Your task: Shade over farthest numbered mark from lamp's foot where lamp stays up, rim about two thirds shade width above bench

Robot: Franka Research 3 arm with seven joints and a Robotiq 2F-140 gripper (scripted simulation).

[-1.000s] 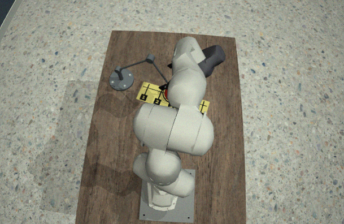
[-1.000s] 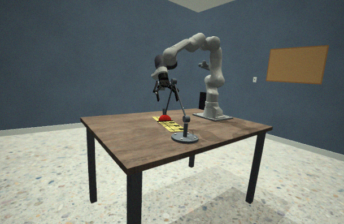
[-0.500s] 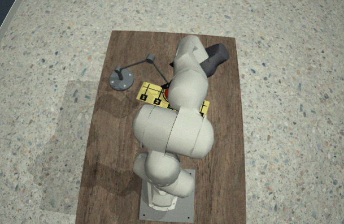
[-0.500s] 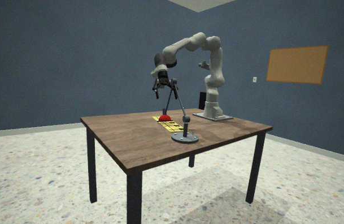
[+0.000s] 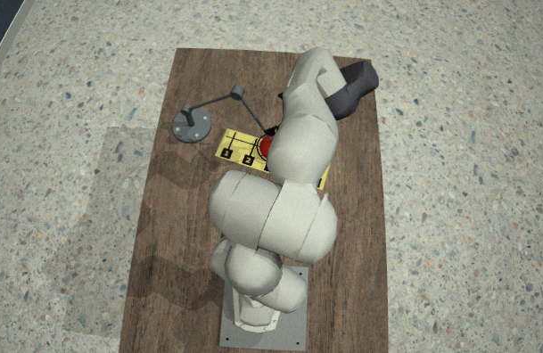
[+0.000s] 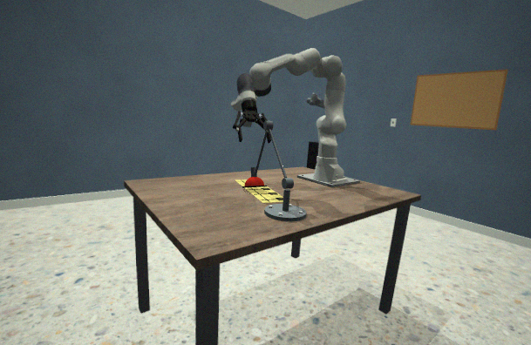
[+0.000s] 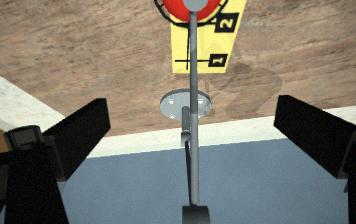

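The lamp's grey foot (image 5: 199, 129) (image 6: 275, 213) (image 7: 170, 108) stands on the bench. Two thin rods rise to and fall from the elbow joint (image 5: 237, 92) (image 6: 268, 125) (image 7: 195, 215). The red shade (image 5: 265, 148) (image 6: 255, 181) (image 7: 174, 8) is low over the yellow numbered strip (image 5: 242, 147) (image 7: 180, 50), beyond mark 2 as seen from the foot. The arm hides part of the shade and strip in the top view; the exact mark and rim gap cannot be told. My gripper (image 6: 255, 139) (image 7: 191, 112) is open, high above the shade, with the lamp's rod showing between its fingers in the wrist view.
The arm's base plate (image 5: 227, 332) (image 6: 309, 176) is at the bench's other end from the lamp. The arm's links pass above the strip in the top view. The foot stands near the bench's edge. In the exterior view one finger overlaps the elbow joint.
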